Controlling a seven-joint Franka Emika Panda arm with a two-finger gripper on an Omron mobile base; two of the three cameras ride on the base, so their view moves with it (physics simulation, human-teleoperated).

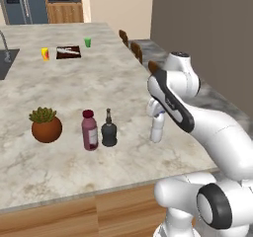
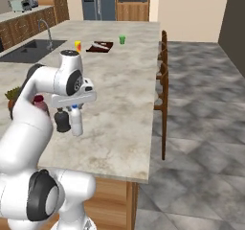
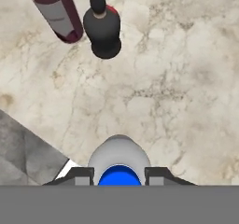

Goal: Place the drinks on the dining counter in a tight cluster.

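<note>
My gripper (image 1: 157, 115) (image 2: 75, 109) (image 3: 119, 177) is shut on the small white bottle (image 1: 156, 131) (image 2: 76, 122) (image 3: 119, 156) just under its blue cap, holding it upright over the dining counter (image 1: 99, 78) (image 2: 125, 80) (image 3: 177, 78). Whether its base touches the marble I cannot tell. To its left stand the squat black bottle (image 1: 108, 132) (image 2: 61, 121) (image 3: 104, 31) and the tall dark-red bottle (image 1: 90, 131) (image 2: 41, 104) (image 3: 56, 10), close together. A gap of about two bottle widths separates the white bottle from the black one.
A brown plant pot (image 1: 46, 126) (image 2: 11, 97) sits left of the bottles. Far back are a yellow cup (image 1: 45, 54), a green cup (image 1: 87, 42) and a dark board (image 1: 68, 52). The sink (image 2: 28, 50) lies at the far left and chairs (image 2: 162, 83) line the right edge.
</note>
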